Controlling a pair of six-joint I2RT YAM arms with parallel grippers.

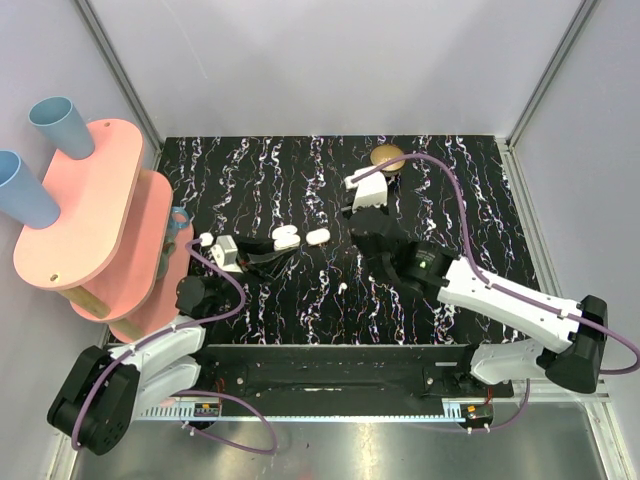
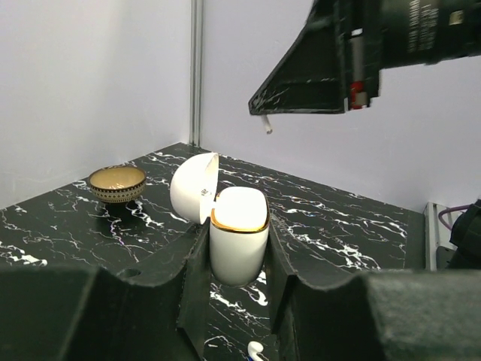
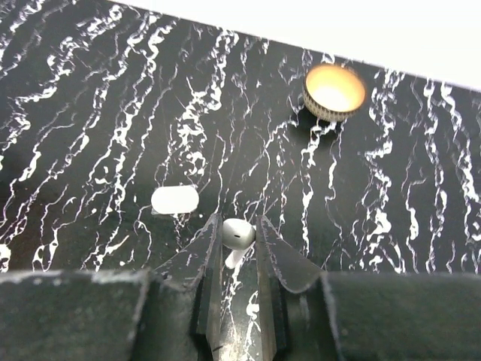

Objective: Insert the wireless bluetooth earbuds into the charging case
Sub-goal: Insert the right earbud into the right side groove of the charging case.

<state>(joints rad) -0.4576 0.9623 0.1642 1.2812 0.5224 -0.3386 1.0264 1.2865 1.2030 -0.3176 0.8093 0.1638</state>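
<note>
The charging case (image 2: 239,241) is white with a gold rim and stands open, its lid (image 2: 192,186) tipped back. My left gripper (image 2: 237,259) is shut on the case body. In the top view the left gripper (image 1: 272,252) holds the case (image 1: 285,238) at the table's middle left. My right gripper (image 3: 239,226) is shut on one white earbud (image 3: 237,233), stem down, well above the table. In the top view the right gripper (image 1: 352,188) is up and right of the case. A second earbud (image 1: 342,285) lies on the table and shows in the left wrist view (image 2: 255,350).
A gold round bowl with a patterned outside stands at the back; it also shows in the right wrist view (image 3: 334,92) and the left wrist view (image 2: 117,183). A pink rack (image 1: 95,215) with blue cups (image 1: 60,125) stands at the left edge.
</note>
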